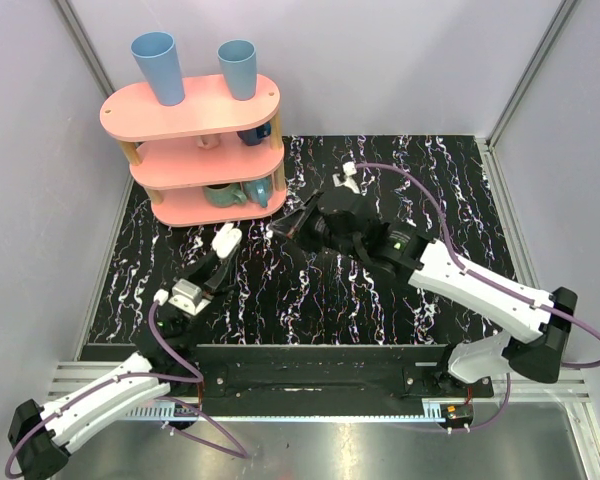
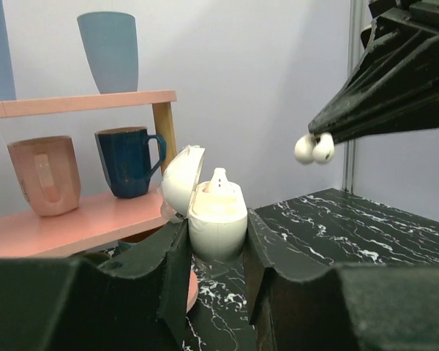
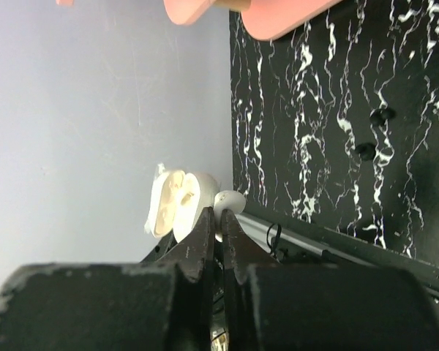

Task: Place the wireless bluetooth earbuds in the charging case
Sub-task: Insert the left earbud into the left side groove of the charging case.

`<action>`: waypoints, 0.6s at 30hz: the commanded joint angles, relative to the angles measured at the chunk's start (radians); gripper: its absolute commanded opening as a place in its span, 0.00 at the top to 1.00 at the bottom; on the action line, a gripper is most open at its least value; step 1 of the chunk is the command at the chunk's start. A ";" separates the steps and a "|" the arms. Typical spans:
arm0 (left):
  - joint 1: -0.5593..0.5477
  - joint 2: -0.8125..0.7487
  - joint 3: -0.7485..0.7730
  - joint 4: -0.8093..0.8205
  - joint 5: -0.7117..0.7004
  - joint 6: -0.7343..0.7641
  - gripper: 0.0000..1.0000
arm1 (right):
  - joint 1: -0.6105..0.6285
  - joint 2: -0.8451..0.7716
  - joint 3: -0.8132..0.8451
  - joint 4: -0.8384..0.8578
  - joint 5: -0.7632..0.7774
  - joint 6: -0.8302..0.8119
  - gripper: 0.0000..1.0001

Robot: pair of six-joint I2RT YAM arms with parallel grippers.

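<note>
My left gripper [image 2: 216, 235] is shut on the charging case [image 2: 218, 219], a white glossy oval held upright above the tabletop with its lid [image 2: 180, 179] hinged open to the left. One white earbud [image 2: 219, 180] pokes up out of the case. My right gripper [image 2: 328, 139] is shut on the other earbud [image 2: 314, 148] at its fingertips, up and to the right of the case and apart from it. In the right wrist view that earbud [image 3: 230, 202] shows at the right gripper [image 3: 220, 216] tips, beside the open case [image 3: 174, 203]. From above, the left gripper [image 1: 223, 244] and the right gripper [image 1: 280, 229] face each other.
A pink three-tier shelf [image 1: 192, 112] stands at the back left, close behind the case, with two blue cups [image 1: 158, 66] on top and mugs [image 2: 127, 161] on the lower tiers. Grey walls enclose the black marbled table [image 1: 380, 290].
</note>
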 commanded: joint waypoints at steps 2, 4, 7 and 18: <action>0.001 0.042 -0.040 0.187 0.019 0.042 1.00 | 0.075 0.043 0.105 -0.062 0.064 0.049 1.00; 0.001 0.053 -0.042 0.202 0.016 0.051 1.00 | 0.092 0.063 0.129 -0.079 0.071 0.063 1.00; 0.002 0.061 -0.045 0.208 0.016 0.054 1.00 | 0.127 0.088 0.176 -0.104 0.112 0.065 1.00; 0.002 0.062 -0.046 0.201 0.013 0.048 1.00 | 0.222 0.178 0.313 -0.174 0.207 0.056 1.00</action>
